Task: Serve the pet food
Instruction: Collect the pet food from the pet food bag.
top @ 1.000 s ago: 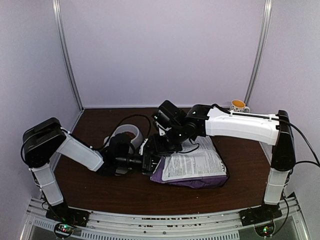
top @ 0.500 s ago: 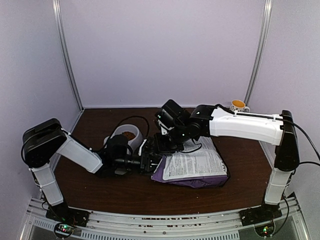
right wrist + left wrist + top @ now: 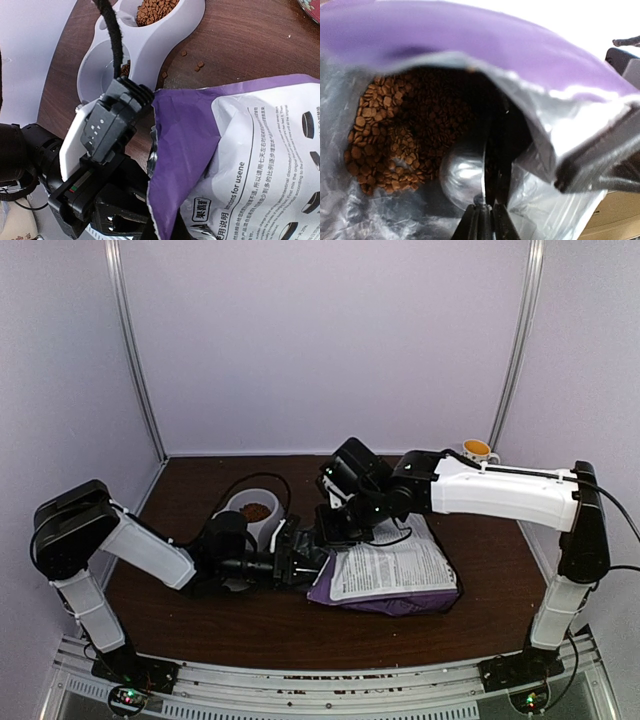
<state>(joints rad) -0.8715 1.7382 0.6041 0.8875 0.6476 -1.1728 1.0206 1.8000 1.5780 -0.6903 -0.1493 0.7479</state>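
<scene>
Kibble [image 3: 395, 135] sits deep in the purple bag [image 3: 240, 150], so with your left jaws clamped on the scoop [image 3: 462, 175] and right jaws pinching its lip open, push under the heap and lift level.

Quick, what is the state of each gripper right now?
Left gripper: shut on the handle of the spoon, which is inside the bag.
Right gripper: shut on the bag's upper lip, holding it open.
</scene>
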